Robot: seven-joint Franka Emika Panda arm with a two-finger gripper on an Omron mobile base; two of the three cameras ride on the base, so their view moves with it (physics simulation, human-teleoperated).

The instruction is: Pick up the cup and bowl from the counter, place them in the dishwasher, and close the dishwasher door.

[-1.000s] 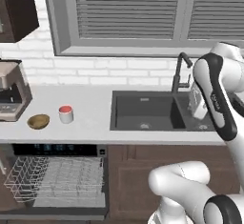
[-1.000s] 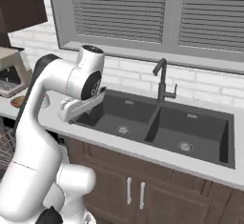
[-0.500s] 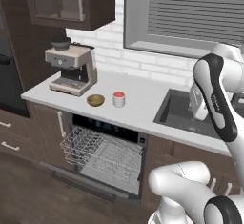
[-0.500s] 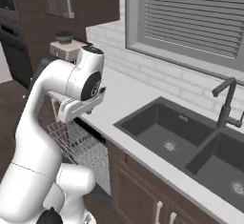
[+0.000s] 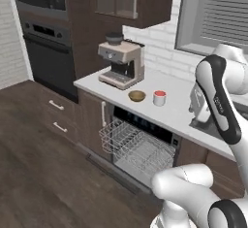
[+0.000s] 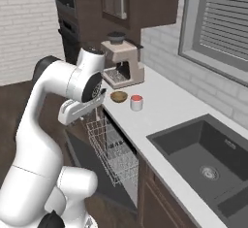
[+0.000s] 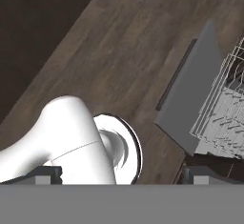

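cup: The cup (image 5: 159,97) stands upright on the counter (image 5: 174,106), just at 3 o'clock of the bowl (image 5: 137,95) in the left base view, the two near but apart.
bowl: It sits open side up, with the coffee machine (image 5: 121,63) close at its 11 o'clock.
dishwasher: The dishwasher (image 5: 145,147) is below the two pieces; its wire rack (image 5: 131,144) is drawn out and the dishwasher door (image 7: 188,94) is only partly lowered, slanting up and outward from its hinge.
gripper: The gripper (image 7: 121,174) is spread wide and carries nothing; it looks down at the floor, well apart from cup and bowl.
risk, reach: From this stance the arm may have to stretch far to the counter, and a slanted approach could nudge the cup into the bowl or tip it.
risk, neighbours: Closing on the bowl's shallow rim may let it slip, and a wide swing could clip the coffee machine.
risk, door: The lowered door and projecting rack stand between base and counter, so driving closer could strike them.
risk, order: Shutting the door with the rack out would jam it.
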